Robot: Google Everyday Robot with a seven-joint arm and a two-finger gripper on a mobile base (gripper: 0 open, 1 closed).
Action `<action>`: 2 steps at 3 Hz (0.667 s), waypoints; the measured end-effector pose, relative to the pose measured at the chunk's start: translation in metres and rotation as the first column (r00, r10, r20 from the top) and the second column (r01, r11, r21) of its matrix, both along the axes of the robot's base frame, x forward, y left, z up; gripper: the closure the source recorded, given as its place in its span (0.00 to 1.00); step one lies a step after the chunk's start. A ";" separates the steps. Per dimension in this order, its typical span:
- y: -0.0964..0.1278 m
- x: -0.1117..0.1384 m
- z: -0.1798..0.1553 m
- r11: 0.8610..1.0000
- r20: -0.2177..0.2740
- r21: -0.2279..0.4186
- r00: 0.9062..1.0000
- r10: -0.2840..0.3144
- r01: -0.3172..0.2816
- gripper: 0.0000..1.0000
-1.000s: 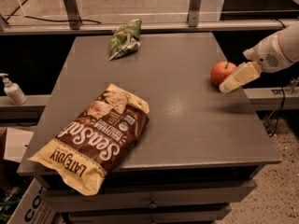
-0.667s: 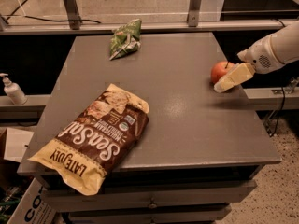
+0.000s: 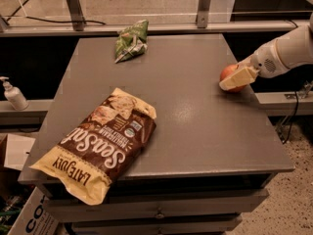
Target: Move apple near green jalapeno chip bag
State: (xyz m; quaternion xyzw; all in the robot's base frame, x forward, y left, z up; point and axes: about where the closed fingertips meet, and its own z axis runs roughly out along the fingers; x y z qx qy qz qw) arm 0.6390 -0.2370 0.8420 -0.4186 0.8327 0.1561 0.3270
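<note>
Smooth plastic gripper at apple; matt table; glossy crinkled green bag.

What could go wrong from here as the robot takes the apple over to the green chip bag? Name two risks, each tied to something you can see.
1. The apple is round and sits close to the right edge of the table, with the pincer against it; a nudge might roll it off.
2. The green jalapeno chip bag lies by the far edge; a clumsy set-down could push this light bag off.
</note>
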 end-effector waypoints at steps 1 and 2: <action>0.002 0.003 0.018 1.000 0.037 0.022 0.999 0.012 -0.013 0.64; 0.017 0.008 0.050 0.997 0.098 0.050 0.994 0.046 -0.051 0.88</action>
